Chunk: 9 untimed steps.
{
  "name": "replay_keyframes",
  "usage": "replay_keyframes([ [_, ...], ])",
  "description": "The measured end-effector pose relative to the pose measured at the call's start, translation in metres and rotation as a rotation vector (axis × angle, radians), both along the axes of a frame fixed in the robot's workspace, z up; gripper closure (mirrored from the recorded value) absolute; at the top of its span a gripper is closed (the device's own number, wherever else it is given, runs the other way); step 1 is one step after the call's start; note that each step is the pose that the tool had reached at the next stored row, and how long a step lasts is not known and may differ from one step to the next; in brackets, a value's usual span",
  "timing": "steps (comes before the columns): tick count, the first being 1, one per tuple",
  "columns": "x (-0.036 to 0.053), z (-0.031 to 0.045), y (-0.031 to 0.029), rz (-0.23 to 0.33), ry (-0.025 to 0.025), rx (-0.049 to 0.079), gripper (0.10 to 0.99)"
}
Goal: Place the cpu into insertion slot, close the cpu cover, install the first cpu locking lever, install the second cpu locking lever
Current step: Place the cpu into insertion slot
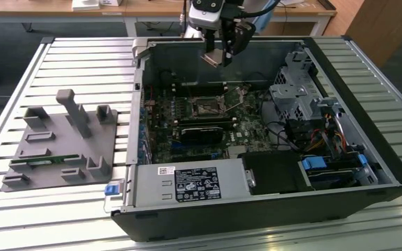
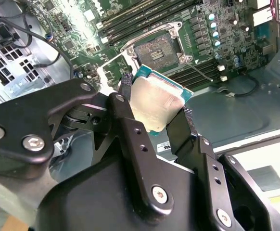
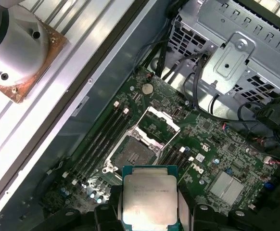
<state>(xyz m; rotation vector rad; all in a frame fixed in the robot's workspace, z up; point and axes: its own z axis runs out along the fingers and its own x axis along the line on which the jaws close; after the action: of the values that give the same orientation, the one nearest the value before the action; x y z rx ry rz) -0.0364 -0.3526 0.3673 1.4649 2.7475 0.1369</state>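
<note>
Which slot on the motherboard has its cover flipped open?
The square insertion slot, its cpu cover hinged open beside it; the long memory slots flanking it are narrow and coverless.

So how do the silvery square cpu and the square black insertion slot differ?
The silvery square cpu is clamped in the gripper above the green circuit board; the square black insertion slot sits in it, empty. The cpu's top is pale metal; the slot's centre is dark, recessed. Both are square.

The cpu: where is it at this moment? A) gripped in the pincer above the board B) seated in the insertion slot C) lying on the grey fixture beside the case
A: in the first wrist view the pincer is shut on the cpu, and the insertion slot on the board beyond it is bare.
</note>
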Motion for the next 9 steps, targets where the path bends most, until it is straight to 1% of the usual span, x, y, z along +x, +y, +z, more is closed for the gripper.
replay_keyframes([
  [9,0.0000,-0.0004,0.0000,-0.054,0.0000,0.000,0.545],
])
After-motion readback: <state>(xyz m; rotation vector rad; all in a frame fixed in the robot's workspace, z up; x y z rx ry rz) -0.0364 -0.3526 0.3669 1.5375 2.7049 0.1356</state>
